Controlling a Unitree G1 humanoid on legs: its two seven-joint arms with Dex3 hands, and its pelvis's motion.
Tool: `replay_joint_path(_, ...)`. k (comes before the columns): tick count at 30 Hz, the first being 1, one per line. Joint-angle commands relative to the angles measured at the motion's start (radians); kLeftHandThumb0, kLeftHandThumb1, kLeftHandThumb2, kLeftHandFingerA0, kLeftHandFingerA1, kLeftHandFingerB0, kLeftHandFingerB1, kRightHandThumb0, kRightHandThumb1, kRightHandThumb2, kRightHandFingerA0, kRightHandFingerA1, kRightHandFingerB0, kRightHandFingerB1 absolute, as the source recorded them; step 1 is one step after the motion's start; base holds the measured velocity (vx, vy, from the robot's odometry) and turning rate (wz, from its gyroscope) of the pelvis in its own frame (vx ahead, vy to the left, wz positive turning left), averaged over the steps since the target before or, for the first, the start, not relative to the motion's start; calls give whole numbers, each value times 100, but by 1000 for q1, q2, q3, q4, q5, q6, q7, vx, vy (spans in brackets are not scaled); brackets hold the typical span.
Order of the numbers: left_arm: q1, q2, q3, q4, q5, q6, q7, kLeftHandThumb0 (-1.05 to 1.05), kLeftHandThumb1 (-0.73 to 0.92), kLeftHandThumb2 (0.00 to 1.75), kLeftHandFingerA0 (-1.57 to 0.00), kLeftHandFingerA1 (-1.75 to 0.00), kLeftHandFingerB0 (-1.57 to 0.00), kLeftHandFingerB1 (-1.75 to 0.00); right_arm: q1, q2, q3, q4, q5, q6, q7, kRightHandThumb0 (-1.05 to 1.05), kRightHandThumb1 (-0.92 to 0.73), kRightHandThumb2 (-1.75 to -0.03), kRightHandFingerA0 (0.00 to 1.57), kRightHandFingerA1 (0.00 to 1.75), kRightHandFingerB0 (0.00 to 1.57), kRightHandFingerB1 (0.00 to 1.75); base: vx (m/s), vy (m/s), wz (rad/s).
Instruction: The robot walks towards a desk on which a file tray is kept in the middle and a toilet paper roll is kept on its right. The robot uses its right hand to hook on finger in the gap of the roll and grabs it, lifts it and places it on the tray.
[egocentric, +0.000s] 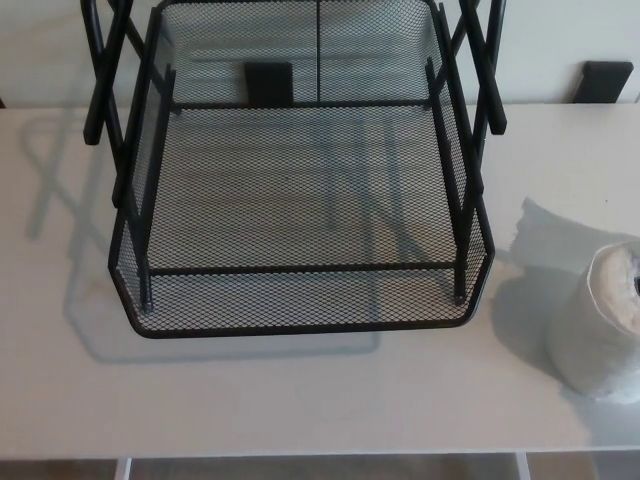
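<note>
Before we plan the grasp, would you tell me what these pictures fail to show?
- Toilet paper roll: the head view's right edge cuts off its far side, so only part of the core hole shows.
- File tray: the top edge cuts off its upper frame and posts.
- Both hands: out of the head view, so their state is unknown.
- Desk: left and right ends run past the picture's edges.

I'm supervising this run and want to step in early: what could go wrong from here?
The toilet paper roll stands at the picture's right edge, partly cut off, so hooking its core gap may miss and tip it. The file tray has raised mesh walls and crossed side struts that a carried roll might catch.
</note>
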Motion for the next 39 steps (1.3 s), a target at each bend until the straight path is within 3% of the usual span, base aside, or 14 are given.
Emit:
replay_joint_path(1,-3,5,5,7,-16,-43,-11,-66,74,62,-46,-61,-43,-51,-8,-10,-1,-19,-49,12,33,-40,-54,-56,31,46,6,26,0,0,0)
replay_joint_path(9,-11,1,13,18,-23,-26,-7,-63,73,62,-53,-63,-51,-52,-9,14,-24,-20,-46,9,35,-38,-53,-57,31,46,12,26,0,0,0)
replay_joint_path(14,-27,-3,17,29,-29,1,-5,-61,73,61,-40,-61,-40,-50,18,8,-28,-32,-73,5,38,-38,-55,-58,29,46,11,24,0,0,0)
replay_joint_path(15,-26,0,7,33,-15,-11,0,-61,57,98,-39,-65,-36,-59,20,10,-34,-36,-74,4,37,-38,-55,-58,29,46,11,24,0,0,0)
replay_joint_path(16,-24,-1,11,34,-21,-16,-6,-63,73,62,-46,-64,-45,-51,24,15,-40,-35,-73,-4,34,-37,-55,-58,29,47,11,24,0,0,0)
replay_joint_path(21,-6,-1,7,25,-16,-54,-24,-65,75,62,-40,-60,-45,-49,58,40,-98,-46,-61,-38,21,-36,-55,-58,30,48,11,24,0,0,0)
replay_joint_path(23,-7,-5,24,7,-37,-9,-19,-61,74,62,-42,-59,-45,-49,90,57,-142,-53,-51,-63,17,-36,-54,-58,31,46,11,24,0,0,0)
replay_joint_path(24,-10,-3,16,12,-27,-15,-18,-59,58,99,-39,-64,-37,-59,100,60,-153,-57,-51,-65,20,-35,-54,-58,30,45,11,24,0,0,0)
replay_joint_path(25,-13,1,15,16,-24,-16,-16,-63,73,62,-46,-61,-44,-48,119,67,-171,-72,-46,-61,28,-32,-54,-57,30,45,11,25,0,0,0)
replay_joint_path(36,-25,-5,19,26,-27,-19,7,-62,71,62,-50,-65,-47,-52,148,105,-170,-89,-53,-89,46,-32,-54,-57,27,46,13,27,0,0,0)
replay_joint_path(37,-25,-3,8,14,-18,-15,7,-61,74,61,-40,-61,-43,-50,148,105,-162,-98,-61,-79,48,-33,-55,-57,26,46,14,27,0,0,0)
replay_joint_path(39,-22,-3,13,10,-25,-7,7,-62,74,62,-40,-60,-42,-49,140,104,-153,-90,-59,-88,57,-33,-55,-57,26,48,15,27,0,0,0)
